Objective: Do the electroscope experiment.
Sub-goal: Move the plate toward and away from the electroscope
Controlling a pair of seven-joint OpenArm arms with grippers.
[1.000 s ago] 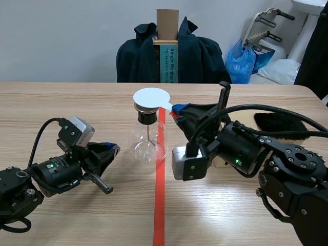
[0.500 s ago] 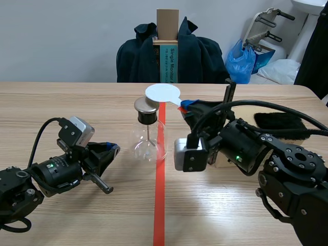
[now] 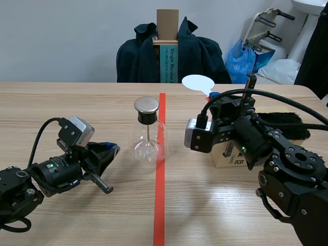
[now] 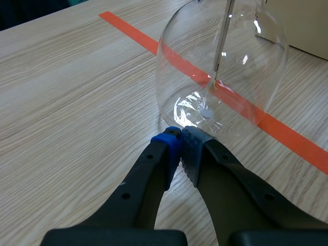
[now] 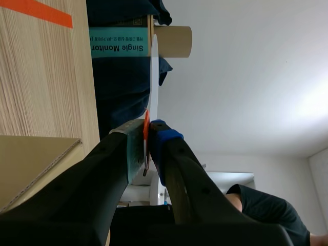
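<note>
Electroscope (image 3: 148,134) stands on the red tape (image 3: 160,205) mid-table, a clear flask with a metal cap. The left wrist view shows the thin rod hanging inside the glass (image 4: 225,66). It also shows the left gripper (image 4: 180,141) clenched on nothing, pads meeting just beside the flask's base; whether they touch it is unclear. In the scene view that gripper (image 3: 110,149) lies low on the table (image 3: 77,102).

The right gripper (image 3: 211,95) grasps a white disc (image 3: 197,82), raised to the right of the cap and well apart from it. The right wrist view shows the disc edge-on (image 5: 153,77), its orange handle clamped between the pads (image 5: 163,137).

A cardboard box (image 3: 225,156) and black fur (image 3: 287,123) lie by the right arm. Beyond the wooden table a dark coat (image 3: 138,56) drapes a chair, a blue bag (image 3: 246,59) near it. A teal carton (image 3: 168,64) there reads "Single Monitor".
</note>
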